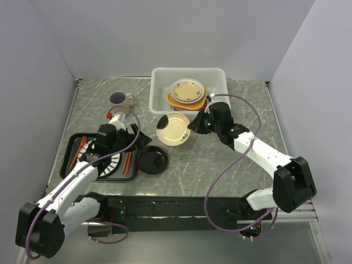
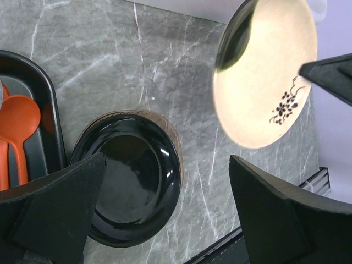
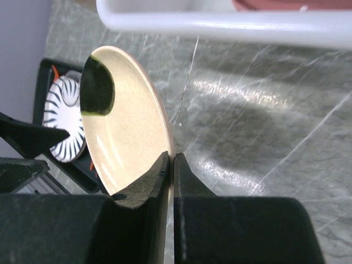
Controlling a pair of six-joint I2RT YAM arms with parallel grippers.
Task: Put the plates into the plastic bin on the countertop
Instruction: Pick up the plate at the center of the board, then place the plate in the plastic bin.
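Note:
My right gripper [image 1: 193, 125] [image 3: 170, 160] is shut on the rim of a cream plate [image 1: 171, 130] [image 3: 129, 124] with a dark patch and a sprig drawing. It holds the plate tilted above the countertop [image 1: 220, 159], just in front of the white plastic bin [image 1: 159, 77] [image 3: 220, 25]. In the bin lie stacked plates, a cream patterned one [image 1: 187, 91] over an orange one [image 1: 174, 103]. A dark brown-black plate [image 1: 152, 160] [image 2: 132, 187] lies flat on the countertop. My left gripper [image 1: 142, 142] [image 2: 168, 165] hovers over its back-left edge, open and empty.
A black tray [image 1: 69, 148] [image 2: 52, 126] at the left holds a zebra-striped plate [image 1: 111, 163] [image 3: 63, 126] and orange utensils [image 1: 127, 160] [image 2: 19, 124]. A mug [image 1: 121, 99] stands at the back left. Grey walls close in on the countertop.

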